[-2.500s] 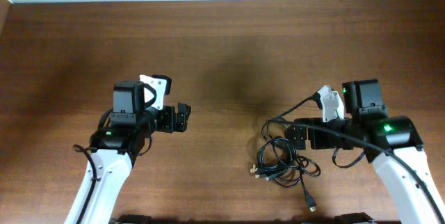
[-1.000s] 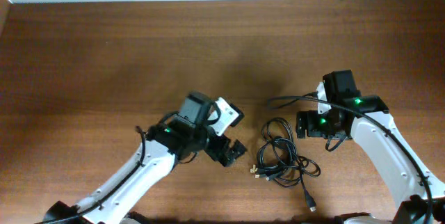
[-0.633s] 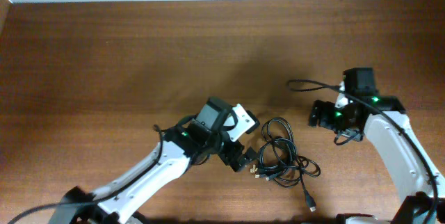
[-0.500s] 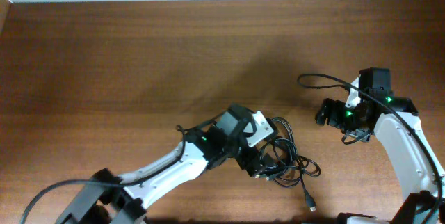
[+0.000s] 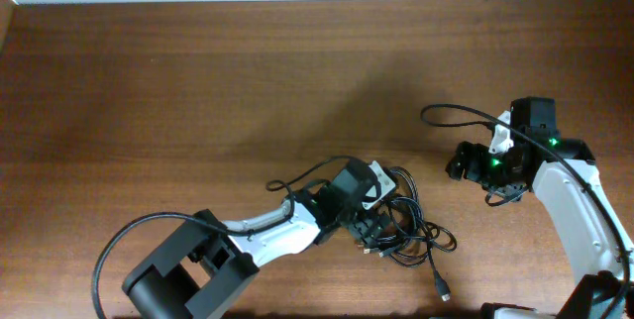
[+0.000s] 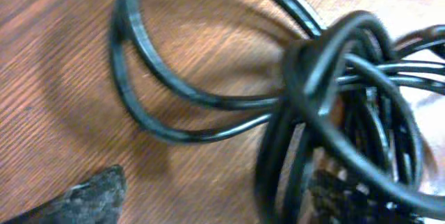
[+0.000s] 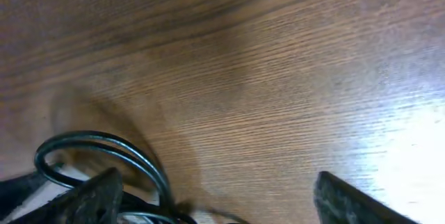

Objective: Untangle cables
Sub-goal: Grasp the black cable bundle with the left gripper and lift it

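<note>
Left gripper [image 5: 369, 228] down on the tangled cables [image 5: 416, 235], right gripper [image 5: 456, 160] off to one side.
The cables lie in a knotted heap on the wooden table [image 5: 198, 81], with one plug end [image 5: 442, 290] trailing toward the robot's side. The left gripper's fingers [image 6: 90, 196] stand wide apart with the loops between them and nothing clamped. The right gripper, well apart from the heap, is also spread wide and empty.

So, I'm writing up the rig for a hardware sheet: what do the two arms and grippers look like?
Left arm and right arm have white links with black joint housings; green lights glow on the right one. Left gripper and right gripper are black with white wrist brackets. A thick black wire loops from the right wrist.
</note>
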`<state>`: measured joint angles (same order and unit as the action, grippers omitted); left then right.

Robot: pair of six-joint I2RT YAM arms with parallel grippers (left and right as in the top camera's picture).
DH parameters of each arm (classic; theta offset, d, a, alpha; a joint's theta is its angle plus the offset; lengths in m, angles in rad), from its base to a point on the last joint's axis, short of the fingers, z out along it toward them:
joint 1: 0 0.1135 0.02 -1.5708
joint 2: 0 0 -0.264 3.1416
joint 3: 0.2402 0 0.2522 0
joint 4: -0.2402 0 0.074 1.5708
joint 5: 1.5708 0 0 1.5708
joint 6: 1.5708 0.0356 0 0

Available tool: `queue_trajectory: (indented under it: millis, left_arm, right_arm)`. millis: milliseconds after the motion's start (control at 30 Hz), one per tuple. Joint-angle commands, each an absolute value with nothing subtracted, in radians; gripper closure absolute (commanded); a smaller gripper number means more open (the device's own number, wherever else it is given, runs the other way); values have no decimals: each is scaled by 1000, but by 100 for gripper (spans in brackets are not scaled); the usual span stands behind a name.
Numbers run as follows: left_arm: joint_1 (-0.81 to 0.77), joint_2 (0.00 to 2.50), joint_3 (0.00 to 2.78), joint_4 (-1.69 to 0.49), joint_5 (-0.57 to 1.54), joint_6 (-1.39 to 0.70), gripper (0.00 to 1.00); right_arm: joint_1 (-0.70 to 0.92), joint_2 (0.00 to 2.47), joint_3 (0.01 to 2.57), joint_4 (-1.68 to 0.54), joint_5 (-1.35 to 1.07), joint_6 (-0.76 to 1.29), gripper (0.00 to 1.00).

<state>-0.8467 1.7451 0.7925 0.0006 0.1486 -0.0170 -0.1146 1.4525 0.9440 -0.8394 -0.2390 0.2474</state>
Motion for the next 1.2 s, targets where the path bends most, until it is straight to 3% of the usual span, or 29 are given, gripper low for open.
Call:
queue_trajectory:
  millis: [0, 33, 67, 167, 233, 267, 467, 767, 1033, 1167]
  left_arm:
    - [-855, 1758, 801, 7, 141, -15, 72]
    - [-855, 1758, 801, 7, 141, -15, 90]
    - [-855, 1758, 801, 7, 141, -17, 100]
    - [-855, 1758, 801, 25, 141, -65, 100]
    - [-855, 1746, 801, 59, 141, -64, 100]
    - [-848, 1702, 801, 71, 128, -64, 100]
    - [-793, 1324, 801, 67, -50, 21, 100]
    - [-793, 1221, 801, 86, -157, 71, 100]
    - [-794, 1149, 801, 224, 60, -90, 100]
    - [-794, 1149, 801, 149, 154, -89, 100]
  right_arm:
    - [-120, 1457, 934, -852, -256, 240, 23]
    - [-120, 1457, 934, -853, -256, 240, 26]
    - [-120, 1457, 934, -853, -256, 240, 26]
    - [-120, 1457, 934, -856, -255, 240, 29]
    - [-120, 1452, 935, -875, -257, 239, 49]
    - [-120, 1436, 935, -882, -259, 239, 50]
    - [-118, 1197, 951, -925, -590, 27, 32]
    - [-118, 946, 951, -1005, -860, -121, 26]
    - [-118, 949, 951, -1075, -888, -187, 25]
    - [-118, 949, 951, -1071, -960, -187, 26]
